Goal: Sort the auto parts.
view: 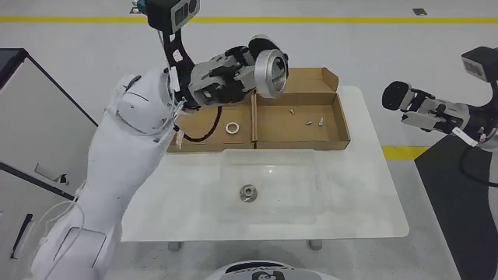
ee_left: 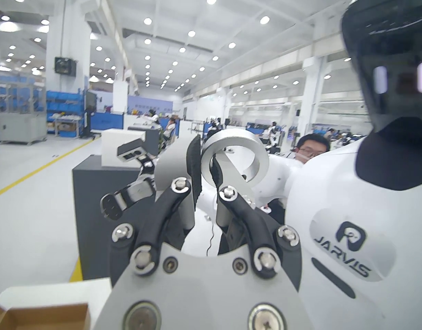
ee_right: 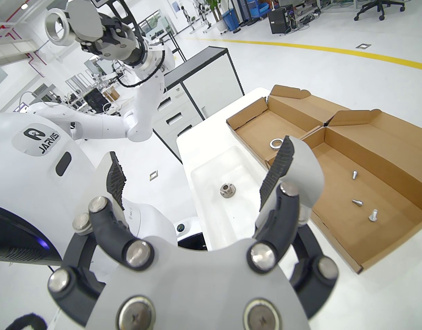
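Use the cardboard box on the table as your reference. The left gripper was raised above the far end of the box's central divider, and its jaws were clenched on a large metal ring, with one finger passing through the ring's bore. In the top view, this gripper and ring hid the far wall of the box at the divider. The right gripper hung well beyond the right end of the box, past the table edge, with its jaws released and nothing between them. A dark cabinet stood off the right end of the box. The left compartment held one small ring, and the right compartment held three bolts lying apart from each other. A clear tub sat just beside the box's near wall and held one flanged hub.
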